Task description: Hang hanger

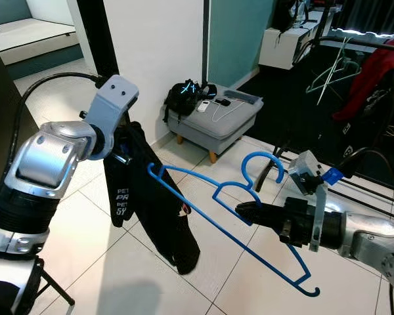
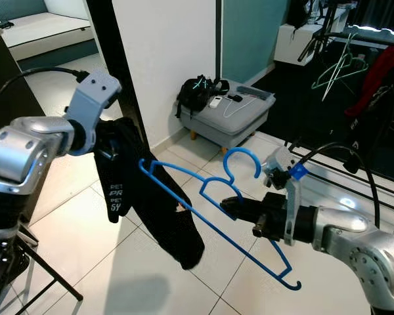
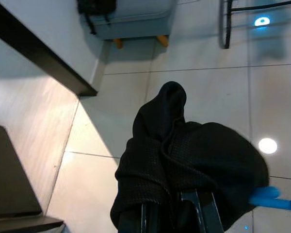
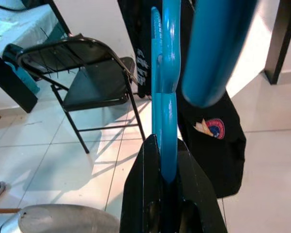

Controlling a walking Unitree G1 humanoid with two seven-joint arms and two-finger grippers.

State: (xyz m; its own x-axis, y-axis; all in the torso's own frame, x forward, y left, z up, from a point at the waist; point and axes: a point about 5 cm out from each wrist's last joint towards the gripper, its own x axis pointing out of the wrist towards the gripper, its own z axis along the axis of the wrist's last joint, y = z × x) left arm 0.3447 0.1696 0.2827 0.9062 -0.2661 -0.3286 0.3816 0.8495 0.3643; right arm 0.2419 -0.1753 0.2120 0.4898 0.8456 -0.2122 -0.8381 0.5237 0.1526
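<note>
A blue plastic hanger [image 1: 230, 220] is held out in front of me, its hook [image 1: 259, 163] pointing up. My right gripper [image 1: 244, 211] is shut on its neck just below the hook; the right wrist view shows the blue bar [image 4: 166, 104] clamped between the black fingers. My left gripper [image 1: 123, 152] is shut on the top of a black garment [image 1: 154, 203] with white lettering, which hangs down behind the hanger's left arm. In the left wrist view the bunched black cloth [image 3: 189, 160] covers the fingertips, with a bit of blue hanger [image 3: 274, 198] beside it.
A grey footstool [image 1: 217, 115] with a black bag [image 1: 187, 95] on it stands by the white wall. At the right is a clothes rack [image 1: 361, 46] with wire hangers and a red garment [image 1: 377, 69]. A black folding chair [image 4: 87, 77] stands behind on the tiled floor.
</note>
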